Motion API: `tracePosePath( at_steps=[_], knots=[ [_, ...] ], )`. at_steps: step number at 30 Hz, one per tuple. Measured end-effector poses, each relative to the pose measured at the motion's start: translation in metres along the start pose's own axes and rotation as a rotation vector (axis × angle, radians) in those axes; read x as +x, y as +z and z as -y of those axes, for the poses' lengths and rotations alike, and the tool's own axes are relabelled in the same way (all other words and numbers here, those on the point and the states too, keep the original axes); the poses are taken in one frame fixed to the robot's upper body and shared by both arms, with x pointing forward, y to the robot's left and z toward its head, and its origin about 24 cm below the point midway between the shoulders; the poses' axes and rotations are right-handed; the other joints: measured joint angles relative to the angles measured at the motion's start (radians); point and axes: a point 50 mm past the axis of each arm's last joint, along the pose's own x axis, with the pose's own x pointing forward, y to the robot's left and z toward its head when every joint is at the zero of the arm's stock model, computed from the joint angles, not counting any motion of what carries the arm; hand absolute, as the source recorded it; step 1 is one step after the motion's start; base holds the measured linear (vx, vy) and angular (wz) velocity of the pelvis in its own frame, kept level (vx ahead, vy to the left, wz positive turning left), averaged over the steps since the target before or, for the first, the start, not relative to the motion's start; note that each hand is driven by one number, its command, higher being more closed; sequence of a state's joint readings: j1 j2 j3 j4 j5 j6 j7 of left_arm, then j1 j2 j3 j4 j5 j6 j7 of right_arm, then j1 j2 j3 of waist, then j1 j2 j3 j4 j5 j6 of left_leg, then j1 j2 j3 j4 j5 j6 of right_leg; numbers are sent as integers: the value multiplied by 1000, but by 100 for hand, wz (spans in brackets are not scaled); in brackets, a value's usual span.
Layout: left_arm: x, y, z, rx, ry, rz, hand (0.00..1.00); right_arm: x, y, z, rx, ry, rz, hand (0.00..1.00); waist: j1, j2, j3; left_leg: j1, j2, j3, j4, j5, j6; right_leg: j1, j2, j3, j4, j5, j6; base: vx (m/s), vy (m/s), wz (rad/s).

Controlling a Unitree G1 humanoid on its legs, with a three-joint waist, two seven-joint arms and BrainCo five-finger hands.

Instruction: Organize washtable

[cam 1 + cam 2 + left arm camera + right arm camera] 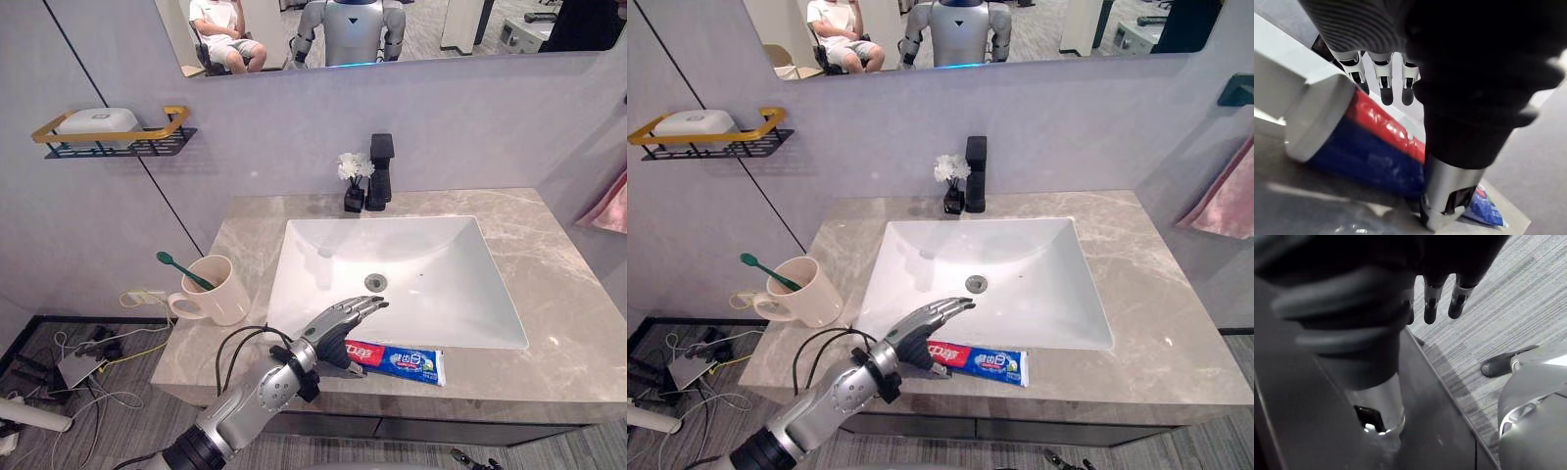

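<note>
A red and blue toothpaste tube [407, 361] with a white cap lies along the counter's front edge, just in front of the sink [392, 284]. My left hand [338, 321] hovers over its cap end, fingers straight and pointing toward the basin. In the left wrist view the thumb [1449, 191] rests against the tube [1371, 147], while the fingers [1383, 81] stay clear above it. A cream mug [220, 291] holding a green toothbrush [181, 269] stands at the counter's left. My right hand [1435, 298] hangs relaxed beside the dark cabinet, holding nothing.
A black faucet [380, 171] and a small vase of white flowers [354, 181] stand behind the basin. A wall shelf [108, 142] holds a white soap dish. A pink towel [612, 206] hangs at the right. The mirror shows a seated person.
</note>
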State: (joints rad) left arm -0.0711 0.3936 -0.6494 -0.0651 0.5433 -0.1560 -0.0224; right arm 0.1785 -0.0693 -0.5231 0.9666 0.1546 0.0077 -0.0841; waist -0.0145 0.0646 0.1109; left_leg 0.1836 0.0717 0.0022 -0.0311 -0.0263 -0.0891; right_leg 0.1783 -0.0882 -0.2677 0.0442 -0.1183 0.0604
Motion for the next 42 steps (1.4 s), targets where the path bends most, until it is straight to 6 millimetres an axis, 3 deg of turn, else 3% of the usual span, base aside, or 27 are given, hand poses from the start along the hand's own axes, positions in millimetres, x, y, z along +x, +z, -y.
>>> tracePosePath(
  at_steps=[23, 28, 32, 38, 42],
  knots=[
    [-6, -24, -26, 58, 34, -98, 100, 1, 11, 4, -1, -7, 35, 0, 0, 22, 17, 16, 21, 28, -4, -21, 0, 25, 34, 27, -50, 23, -10, -8, -1, -3],
    [-14, -32, -37, 10, 134, -169, 100, 0, 12, 16, 90, -53, 46, 0, -7, 17, 19, 19, 19, 53, -3, -26, 5, 15, 32, 50, -48, 22, -9, -6, 8, -13],
    [-11, -22, -57, -36, 297, -138, 100, -1, 11, 30, 166, -127, 50, 0, 2, 7, 25, 14, 24, 71, -2, -26, 6, -9, 29, 66, -25, 12, -9, -20, -2, -13],
    [-7, 2, -74, -79, 446, -47, 100, -11, 38, 60, 237, -267, 201, 0, -1, -13, 20, 14, 17, 103, 10, -31, 14, -41, 17, 90, 18, -10, -3, -15, 6, -17],
    [-11, 11, -90, -90, 537, -12, 100, -33, 93, 70, 187, -323, 442, 0, -4, -31, 14, 13, 17, 138, 36, -50, 43, -48, 18, 119, 24, -9, -3, -7, 6, -21]
  ],
)
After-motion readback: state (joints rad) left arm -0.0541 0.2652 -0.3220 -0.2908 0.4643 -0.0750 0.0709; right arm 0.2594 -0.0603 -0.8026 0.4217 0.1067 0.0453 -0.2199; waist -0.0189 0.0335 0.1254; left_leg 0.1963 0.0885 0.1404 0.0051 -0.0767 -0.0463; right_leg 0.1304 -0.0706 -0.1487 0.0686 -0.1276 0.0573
